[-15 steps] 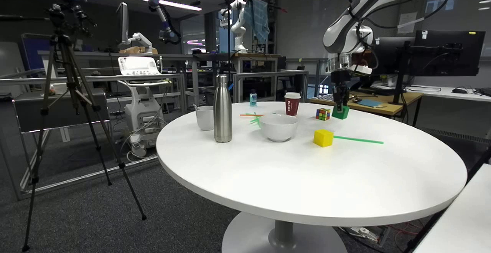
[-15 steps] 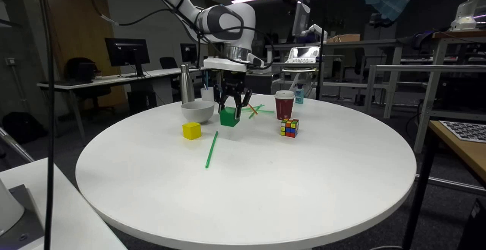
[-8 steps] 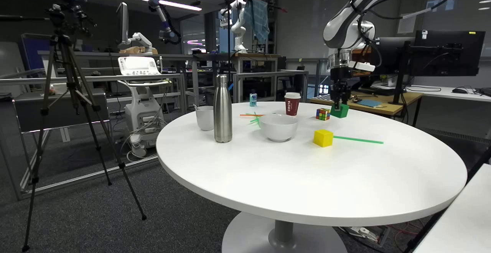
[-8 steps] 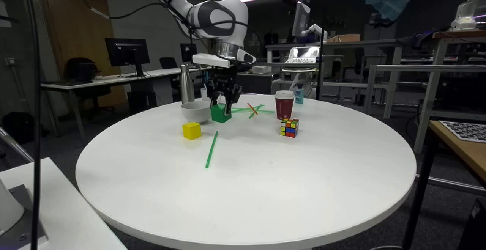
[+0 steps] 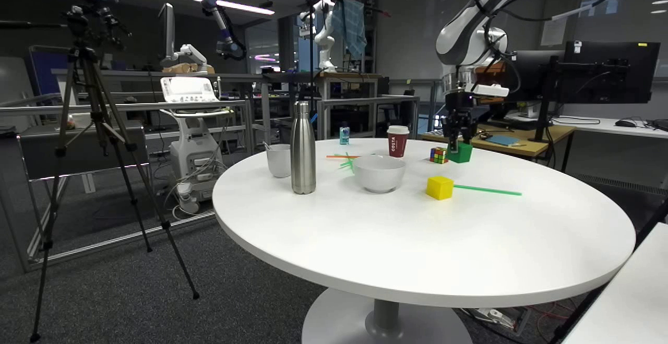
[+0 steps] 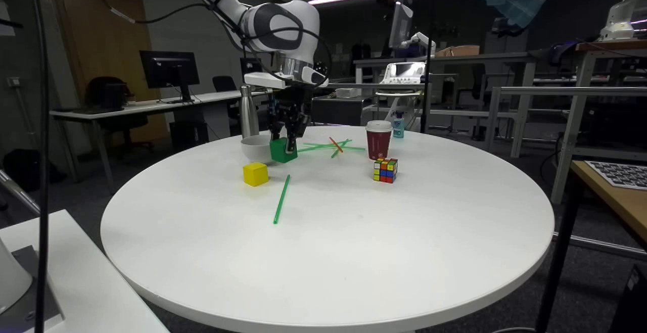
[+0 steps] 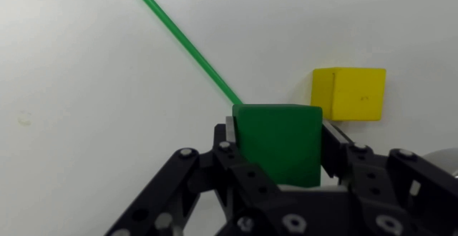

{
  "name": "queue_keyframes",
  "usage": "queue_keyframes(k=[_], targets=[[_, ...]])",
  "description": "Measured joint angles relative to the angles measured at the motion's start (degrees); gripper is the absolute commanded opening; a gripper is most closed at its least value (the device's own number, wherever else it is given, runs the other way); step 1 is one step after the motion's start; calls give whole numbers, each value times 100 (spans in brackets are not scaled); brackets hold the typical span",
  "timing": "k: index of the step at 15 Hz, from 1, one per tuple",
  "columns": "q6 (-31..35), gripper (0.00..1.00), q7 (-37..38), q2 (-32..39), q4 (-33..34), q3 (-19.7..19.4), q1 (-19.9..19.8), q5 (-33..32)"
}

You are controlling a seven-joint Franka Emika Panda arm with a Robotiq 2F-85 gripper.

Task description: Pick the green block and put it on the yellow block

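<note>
Gripper [image 7: 282,131] around 1 green block [image 7: 282,144]

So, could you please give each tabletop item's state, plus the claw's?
Claw: closed on the green block
Green block: held, off the table
Yellow block: on the table, top bare
White bowl: upright
Red cup: upright, lidded
Steel bottle: upright, capped
White mug: upright
Rubik's cube: scrambled
Blue bottle: upright
Green stick: lying flat
Stick pile: crossed, lying flat

1 each: green block [image 7: 281,143]; yellow block [image 7: 359,94]; puzzle cube [image 6: 385,171]; bowl [image 5: 379,174]; mug [image 5: 279,162]; lidded cup [image 6: 378,142]; steel bottle [image 5: 303,151]; blue bottle [image 6: 398,127]; orange straw [image 5: 342,156]; round table [image 6: 354,262] | several, exact number unclear: green straws [image 7: 191,48]
</note>
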Motion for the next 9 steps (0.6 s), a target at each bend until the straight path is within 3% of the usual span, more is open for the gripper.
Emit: queue_keyframes(k=[9], targets=[[1, 31, 674, -1, -69, 0, 304, 0]])
